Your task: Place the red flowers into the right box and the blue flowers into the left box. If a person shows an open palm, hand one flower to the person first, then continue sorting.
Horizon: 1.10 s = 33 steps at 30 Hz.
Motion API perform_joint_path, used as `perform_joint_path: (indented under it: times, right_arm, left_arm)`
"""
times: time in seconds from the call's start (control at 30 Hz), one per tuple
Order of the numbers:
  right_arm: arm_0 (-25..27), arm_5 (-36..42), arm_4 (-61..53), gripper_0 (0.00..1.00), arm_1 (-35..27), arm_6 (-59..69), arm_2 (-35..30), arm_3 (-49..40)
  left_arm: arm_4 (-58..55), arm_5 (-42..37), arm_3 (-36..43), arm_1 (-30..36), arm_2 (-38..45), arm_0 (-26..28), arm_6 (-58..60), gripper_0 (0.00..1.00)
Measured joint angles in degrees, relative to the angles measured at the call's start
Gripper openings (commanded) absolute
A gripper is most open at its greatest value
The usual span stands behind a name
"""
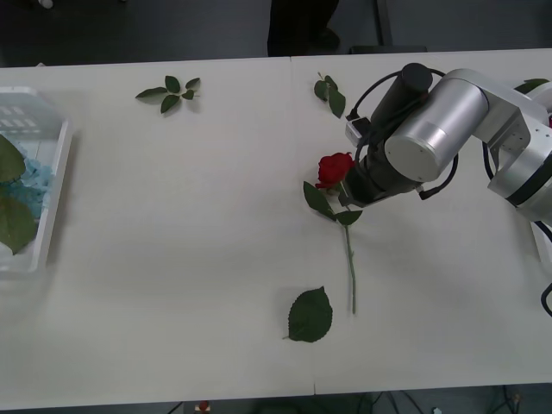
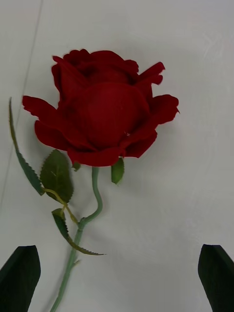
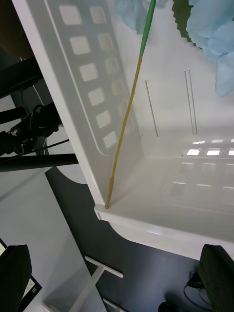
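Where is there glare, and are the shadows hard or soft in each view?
Left wrist view: bright window-like glints on the left box wall. Right wrist view: even light, faint soft shadow under the rose. Front view: pale diffuse shadows on the table.

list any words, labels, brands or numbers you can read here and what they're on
None can be read.
The red rose, the white left box and the table carry no writing.
The right claw is open over the rose; the left claw is open by the box.

Deep red rose (image 1: 335,168) on green stem, pale-blue flowers (image 1: 33,181), white left box (image 1: 53,185), black-fingered hands
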State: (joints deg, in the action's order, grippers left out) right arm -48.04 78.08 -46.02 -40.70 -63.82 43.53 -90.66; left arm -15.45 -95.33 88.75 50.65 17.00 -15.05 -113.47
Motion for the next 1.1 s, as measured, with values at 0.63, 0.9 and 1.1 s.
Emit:
perform_joint_path:
  times: [0.63, 0.9, 1.1]
  right_arm:
    - [2.7, -4.9, 9.63, 0.94, 9.61, 0.01, -0.01, 9.73]
    - [2.7, -6.88, 9.84, 0.83, 10.6, 0.01, -0.01, 12.75]
    - [2.7, -7.3, 9.91, 0.53, 10.62, 0.01, -0.01, 13.04]
  left_arm:
    - [-0.05, -0.03, -0.17, 0.0, 0.0, 0.02, 0.0, 1.0]
    - [-9.77, -6.08, 1.84, 2.16, 0.01, -0.01, 0.0, 1.0]
    - [-20.24, -9.2, 9.77, 3.31, 0.95, -0.01, 0.0, 1.0]
